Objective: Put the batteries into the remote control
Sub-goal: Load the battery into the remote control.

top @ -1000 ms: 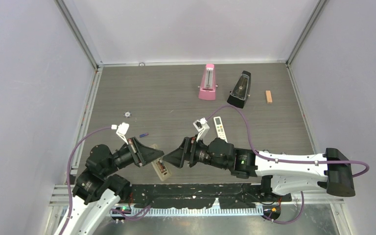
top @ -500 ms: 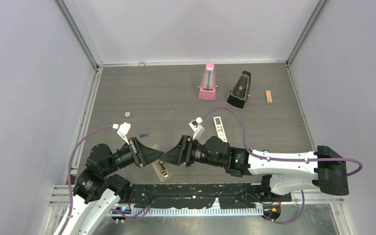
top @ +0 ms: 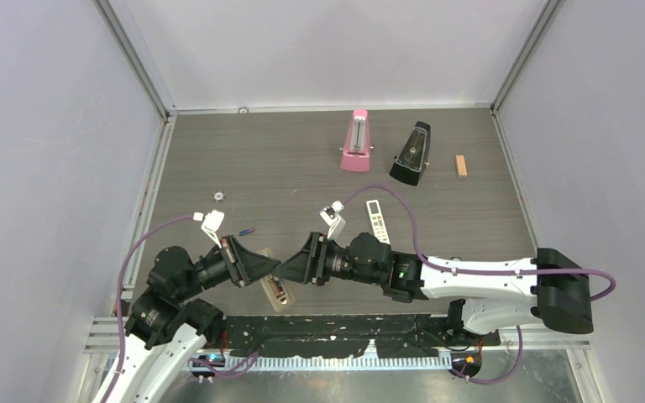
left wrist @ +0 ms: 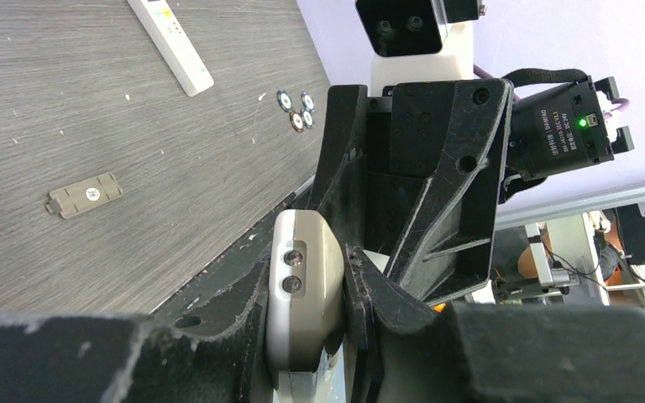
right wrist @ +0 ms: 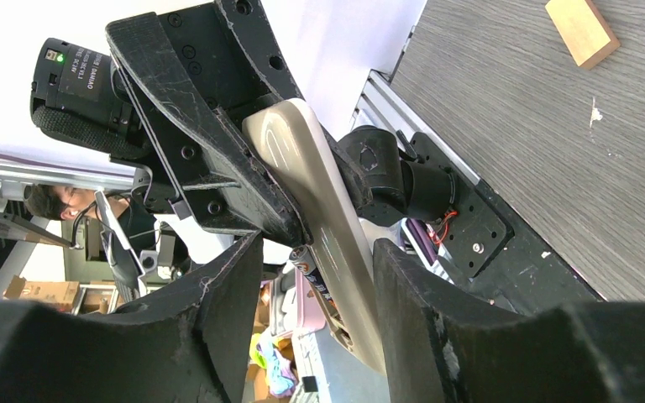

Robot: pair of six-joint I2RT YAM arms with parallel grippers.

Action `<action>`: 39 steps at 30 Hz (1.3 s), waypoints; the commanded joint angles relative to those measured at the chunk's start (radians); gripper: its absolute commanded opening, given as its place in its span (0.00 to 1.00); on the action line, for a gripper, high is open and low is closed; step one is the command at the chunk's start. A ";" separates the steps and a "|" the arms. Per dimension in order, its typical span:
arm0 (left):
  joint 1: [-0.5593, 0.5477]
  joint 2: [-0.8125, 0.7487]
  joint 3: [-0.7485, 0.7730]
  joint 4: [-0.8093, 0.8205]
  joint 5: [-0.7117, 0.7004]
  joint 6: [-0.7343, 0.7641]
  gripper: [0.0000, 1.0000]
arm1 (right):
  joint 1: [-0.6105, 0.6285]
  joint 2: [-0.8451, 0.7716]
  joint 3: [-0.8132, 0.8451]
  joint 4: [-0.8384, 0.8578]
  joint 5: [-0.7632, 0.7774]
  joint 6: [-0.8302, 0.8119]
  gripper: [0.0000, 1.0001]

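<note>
Left claw (top: 274, 269): narrow, it holds the remote (left wrist: 302, 285) by its end | right claw (right wrist: 315, 285): half wide, one finger each side of the remote | risk: if you squeeze here, the remote can twist out, and the battery (right wrist: 311, 267) inside the remote can pop loose.

Overhead wide; wrist views close, sharing remote (left wrist: 302, 302).

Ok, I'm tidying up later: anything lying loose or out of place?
The grey battery cover lies alone on the table, off the remote that the left claw grips; one purple battery lies loose too.
</note>
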 commanded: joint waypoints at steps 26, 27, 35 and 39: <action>-0.002 -0.017 0.004 0.026 -0.066 -0.089 0.00 | 0.000 0.004 -0.050 0.158 0.004 0.011 0.66; 0.000 -0.016 0.004 0.026 -0.066 -0.088 0.00 | 0.000 0.006 -0.048 0.160 0.001 0.013 0.66; -0.001 -0.021 0.007 0.031 -0.057 -0.083 0.00 | -0.001 0.029 -0.049 0.182 -0.008 0.040 0.63; -0.001 -0.025 0.008 0.029 -0.056 -0.082 0.00 | -0.002 0.041 -0.050 0.193 -0.017 0.045 0.58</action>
